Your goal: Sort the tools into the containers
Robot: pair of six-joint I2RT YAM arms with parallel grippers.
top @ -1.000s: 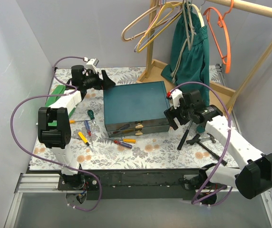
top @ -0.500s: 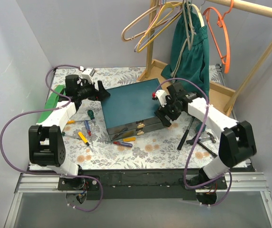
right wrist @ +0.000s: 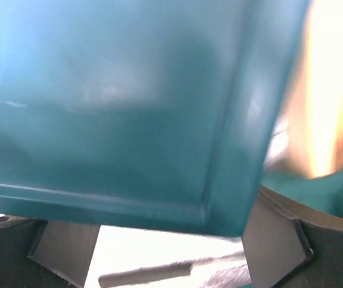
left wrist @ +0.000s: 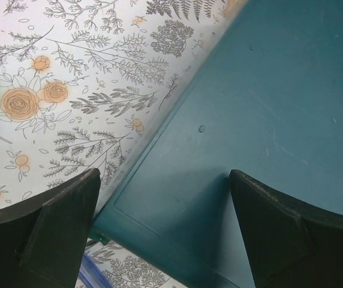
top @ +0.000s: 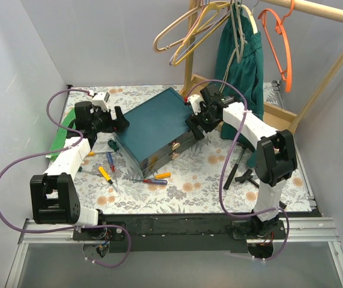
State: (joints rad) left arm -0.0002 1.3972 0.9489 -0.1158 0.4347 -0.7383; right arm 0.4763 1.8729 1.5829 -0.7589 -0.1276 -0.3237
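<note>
The dark teal box (top: 156, 123) lies skewed on the floral table, its gold-clasped drawer front (top: 167, 152) facing front right and shut. My left gripper (top: 121, 120) is open at the box's left corner; in the left wrist view its jaws (left wrist: 165, 225) straddle that corner (left wrist: 159, 222). My right gripper (top: 193, 124) is open at the box's right corner, which fills the right wrist view (right wrist: 129, 108) between the wide jaws (right wrist: 168, 246). Small screwdrivers lie in front left: green (top: 115, 144), yellow (top: 104, 174), blue (top: 110, 161), red (top: 149, 180), orange (top: 162, 176). Black tools (top: 234, 163) and a hammer (top: 247, 176) lie to the right.
A wooden rack (top: 279, 117) with coloured hangers (top: 186, 30) and a green cloth (top: 240, 66) stands at the back right, just behind my right arm. A green flat object (top: 62, 133) lies by the left wall. A grey tool shaft (right wrist: 147, 273) shows below the box in the right wrist view.
The box has turned anticlockwise, its right end swinging toward the back. Both grippers moved with it, the right one toward the back, the left one a little to the left.
</note>
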